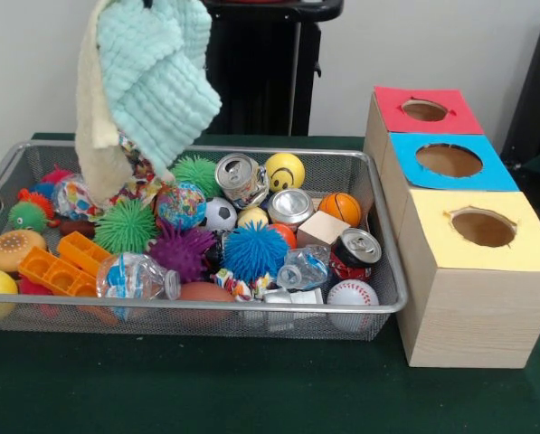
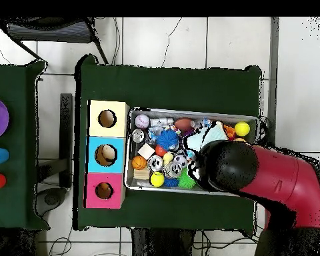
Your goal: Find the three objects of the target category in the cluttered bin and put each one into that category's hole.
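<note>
The silver wire-mesh bin [image 1: 389, 306] sits on the green table, full of toys; it also shows in the overhead view [image 2: 189, 112]. A mint-green and cream cloth [image 1: 152, 81] hangs from the top edge over the bin's left part, lifted clear of most of the clutter. Only a dark tip of my gripper [image 1: 147, 4] shows above the cloth, shut on it. In the overhead view my red and black arm [image 2: 229, 163] covers the bin's right part and hides the gripper. I cannot pick out any toy with a white string loop; a colourful piece [image 1: 138, 172] peeks from under the cloth.
Three wooden boxes with holes stand beside the bin: red [image 1: 423, 110], blue [image 1: 450, 161], yellow [image 1: 482, 226]. The bin holds spiky balls [image 1: 254, 251], cans [image 1: 241, 176], a smiley ball [image 1: 285, 170], a basketball [image 1: 341, 208], a baseball [image 1: 352, 294] and orange plastic pieces [image 1: 66, 262].
</note>
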`<state>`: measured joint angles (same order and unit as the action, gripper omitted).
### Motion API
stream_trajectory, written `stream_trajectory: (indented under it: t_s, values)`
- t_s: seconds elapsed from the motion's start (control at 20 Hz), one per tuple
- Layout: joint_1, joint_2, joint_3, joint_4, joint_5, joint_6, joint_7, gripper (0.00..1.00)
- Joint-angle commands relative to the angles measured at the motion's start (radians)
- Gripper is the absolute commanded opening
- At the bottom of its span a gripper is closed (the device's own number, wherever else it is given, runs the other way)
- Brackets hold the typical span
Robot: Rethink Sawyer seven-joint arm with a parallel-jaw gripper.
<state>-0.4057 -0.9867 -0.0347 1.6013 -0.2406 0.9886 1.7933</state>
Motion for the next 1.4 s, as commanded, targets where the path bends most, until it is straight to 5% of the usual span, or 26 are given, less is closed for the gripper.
stream_trajectory:
  t_s: [0.05,0.75,1.4]
  values:
    - [-0.047,0.062,0.128,-0.015,-0.076,-0.118,-0.189,0.00]
    - [-0.112,0.141,0.209,-0.028,-0.135,-0.205,-0.184,0.00]
    - [-0.109,0.190,0.188,-0.060,-0.263,-0.228,-0.157,0.00]
